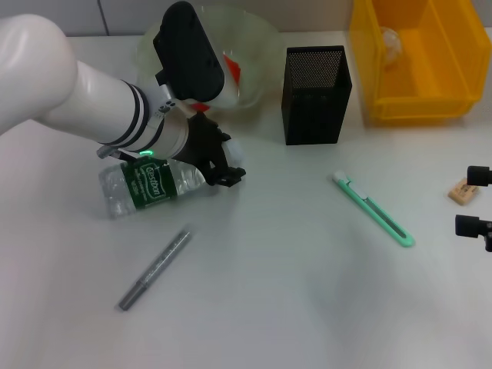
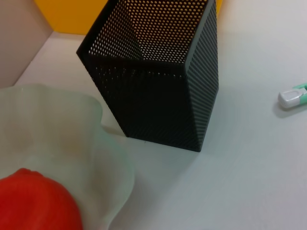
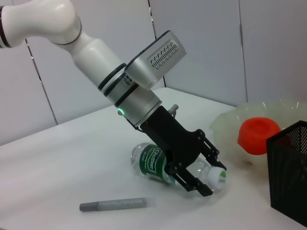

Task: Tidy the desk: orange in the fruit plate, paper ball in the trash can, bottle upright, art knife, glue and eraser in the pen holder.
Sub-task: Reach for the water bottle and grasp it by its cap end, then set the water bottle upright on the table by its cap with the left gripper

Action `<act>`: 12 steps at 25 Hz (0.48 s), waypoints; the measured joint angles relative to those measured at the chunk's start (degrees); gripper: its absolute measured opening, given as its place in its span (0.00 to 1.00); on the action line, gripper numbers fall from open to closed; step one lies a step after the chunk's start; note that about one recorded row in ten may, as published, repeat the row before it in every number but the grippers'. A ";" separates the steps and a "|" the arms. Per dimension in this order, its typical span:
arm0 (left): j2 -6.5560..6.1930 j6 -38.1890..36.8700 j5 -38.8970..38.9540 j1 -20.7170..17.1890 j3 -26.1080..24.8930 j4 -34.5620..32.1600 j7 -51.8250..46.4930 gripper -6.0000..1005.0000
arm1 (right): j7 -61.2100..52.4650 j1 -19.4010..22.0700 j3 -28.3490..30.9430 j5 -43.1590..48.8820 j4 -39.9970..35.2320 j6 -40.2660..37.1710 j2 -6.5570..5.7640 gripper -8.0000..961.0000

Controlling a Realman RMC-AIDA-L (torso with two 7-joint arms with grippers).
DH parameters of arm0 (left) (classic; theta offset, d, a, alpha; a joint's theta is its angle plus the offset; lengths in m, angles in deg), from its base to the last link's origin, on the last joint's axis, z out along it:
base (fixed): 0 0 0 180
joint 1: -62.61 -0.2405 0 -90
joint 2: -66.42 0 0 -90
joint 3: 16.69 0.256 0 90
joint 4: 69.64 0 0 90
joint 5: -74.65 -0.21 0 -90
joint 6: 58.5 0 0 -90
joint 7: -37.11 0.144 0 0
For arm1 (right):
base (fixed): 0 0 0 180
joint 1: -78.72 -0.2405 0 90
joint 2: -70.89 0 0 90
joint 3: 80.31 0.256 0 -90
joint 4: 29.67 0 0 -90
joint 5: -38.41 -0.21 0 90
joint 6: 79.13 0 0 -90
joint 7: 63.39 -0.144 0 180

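The bottle (image 1: 150, 184) lies on its side at the table's left, its white cap (image 3: 218, 177) pointing right. My left gripper (image 1: 227, 161) stands open astride the bottle's neck, one finger on each side (image 3: 204, 172). The orange (image 1: 231, 69) rests in the fruit plate (image 1: 257, 46) behind that arm. The paper ball (image 1: 388, 42) sits inside the yellow trash can (image 1: 419, 100). A green art knife (image 1: 373, 209) lies right of centre, and a grey glue stick (image 1: 154, 269) lies at front left. The eraser (image 1: 463, 192) lies by my open right gripper (image 1: 478, 200), level with the gap between its fingers.
The black mesh pen holder (image 1: 315, 92) stands between the fruit plate and the trash can. The left wrist view shows the pen holder (image 2: 158, 81) close by, with the plate's rim (image 2: 110, 158) and the orange (image 2: 33, 201) beside it.
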 joint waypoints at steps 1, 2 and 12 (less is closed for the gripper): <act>0.00 -0.08 -0.10 0.04 0.05 0.00 -0.01 0.73 | 0.00 -0.07 0.01 0.00 0.00 0.00 0.00 0.87; 0.00 -0.20 -0.19 0.14 0.08 0.00 -0.06 0.70 | -0.01 -0.13 0.00 0.01 0.01 0.00 0.00 0.87; 0.00 0.12 -0.34 0.14 0.13 -0.11 0.01 0.44 | -0.18 -0.20 0.09 0.04 0.31 0.38 0.00 0.87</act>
